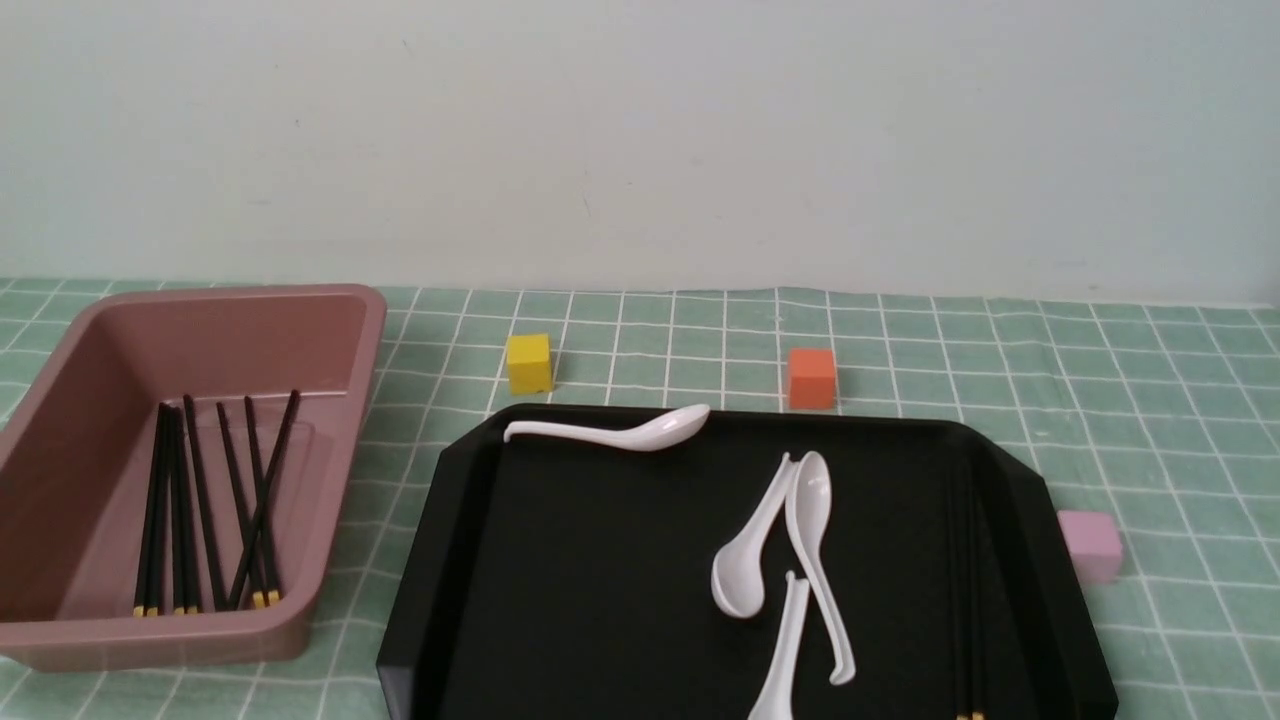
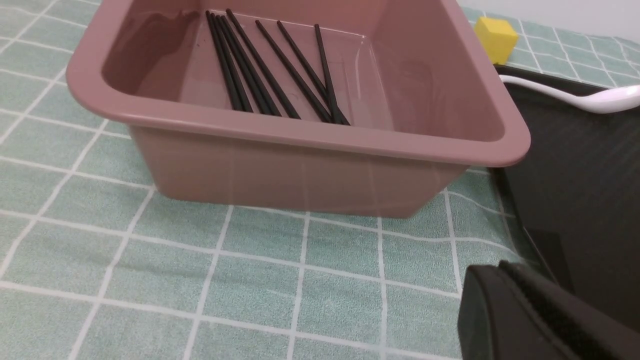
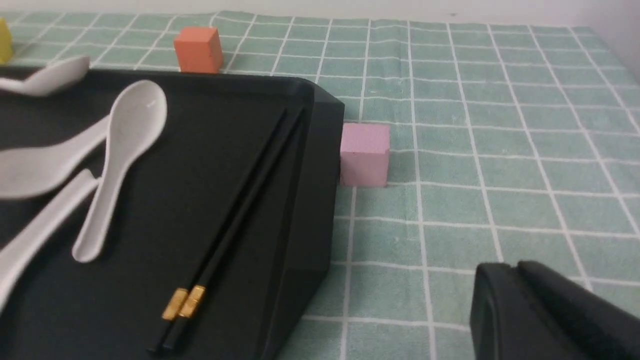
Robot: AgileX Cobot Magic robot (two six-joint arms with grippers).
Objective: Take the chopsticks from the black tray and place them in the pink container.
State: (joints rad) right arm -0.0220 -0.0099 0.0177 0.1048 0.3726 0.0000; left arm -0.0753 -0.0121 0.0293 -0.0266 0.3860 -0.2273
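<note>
Two black chopsticks [image 3: 240, 215] with gold bands lie side by side along the right rim of the black tray [image 3: 320, 165], and show faintly as chopsticks [image 1: 965, 590] in the front view on the tray [image 1: 560, 560]. Several more chopsticks [image 1: 205, 505] lie inside the pink container [image 1: 350, 330] at the left; the left wrist view looks into that container [image 2: 310, 137] at those chopsticks [image 2: 270, 70]. My left gripper [image 2: 505, 272] is shut and empty over the cloth near the tray's corner. The right gripper [image 3: 515, 270] is shut and empty, off the tray's right side.
Several white soup spoons [image 1: 790, 540] lie on the tray, one [image 1: 620, 432] at its far rim. A yellow cube [image 1: 528, 363] and an orange cube [image 1: 810, 377] stand behind the tray, and a pale pink cube [image 1: 1090, 542] touches its right side. Green checked cloth covers the table.
</note>
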